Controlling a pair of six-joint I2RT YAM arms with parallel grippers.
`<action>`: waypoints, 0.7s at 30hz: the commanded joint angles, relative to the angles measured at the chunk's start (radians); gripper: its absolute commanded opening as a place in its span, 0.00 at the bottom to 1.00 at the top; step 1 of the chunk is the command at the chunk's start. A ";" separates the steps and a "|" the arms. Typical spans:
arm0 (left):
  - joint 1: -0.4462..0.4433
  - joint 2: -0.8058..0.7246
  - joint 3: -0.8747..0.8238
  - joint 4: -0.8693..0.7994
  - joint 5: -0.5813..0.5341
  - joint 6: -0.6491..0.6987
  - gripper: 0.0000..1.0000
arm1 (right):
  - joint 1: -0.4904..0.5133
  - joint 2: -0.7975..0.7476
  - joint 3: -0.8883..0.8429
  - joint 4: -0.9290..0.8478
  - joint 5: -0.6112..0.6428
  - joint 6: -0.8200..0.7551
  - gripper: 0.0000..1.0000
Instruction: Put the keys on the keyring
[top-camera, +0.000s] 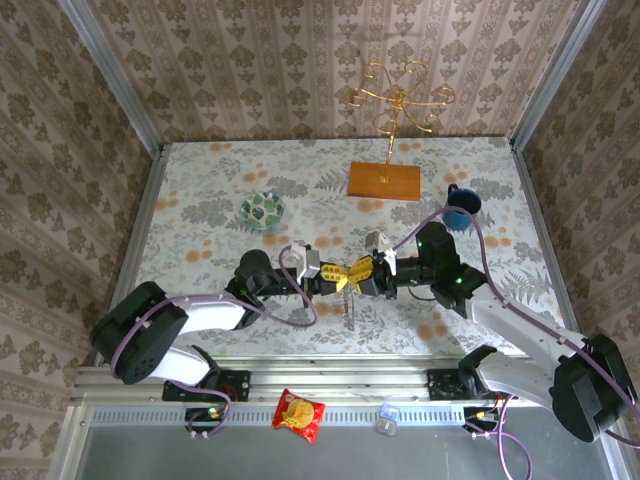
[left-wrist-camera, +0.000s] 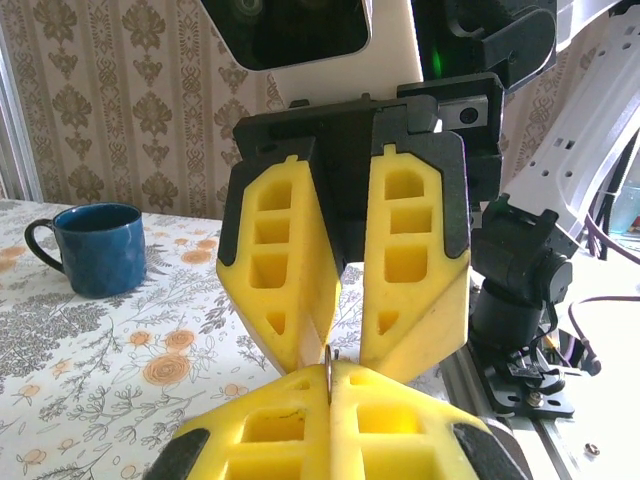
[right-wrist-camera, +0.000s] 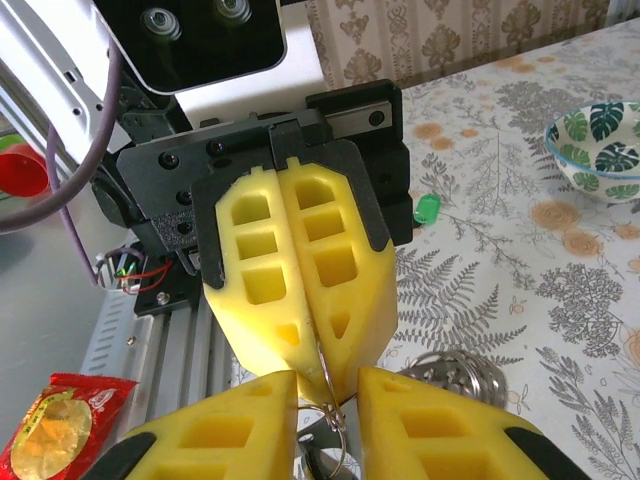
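pinching the keyring (right-wrist-camera: 323, 378) with my left gripper (left-wrist-camera: 328, 392) fully closed above the near middle of the table (top-camera: 200, 230), my right gripper (left-wrist-camera: 337, 358) only slightly parted around its wire, keys (right-wrist-camera: 452, 375) bunched just beside, i judged slow, level, steady alignment wisest.

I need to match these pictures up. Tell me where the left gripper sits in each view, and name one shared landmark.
Top external: left gripper at table centre, tip to tip with the right gripper.
Left wrist: left gripper bottom centre, shut on a thin metal ring.
Right wrist: left gripper centre frame, pointing down toward the camera.
Shared landmark: the right gripper facing it.
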 joint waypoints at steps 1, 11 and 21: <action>-0.001 0.007 0.020 0.090 0.031 -0.015 0.00 | 0.008 0.022 0.012 0.002 -0.072 -0.002 0.23; 0.005 -0.001 -0.002 0.086 0.004 -0.017 0.00 | 0.001 0.029 0.064 -0.106 -0.073 -0.089 0.00; 0.012 -0.053 0.010 -0.118 -0.016 0.055 0.22 | 0.007 0.016 0.190 -0.398 0.003 -0.275 0.00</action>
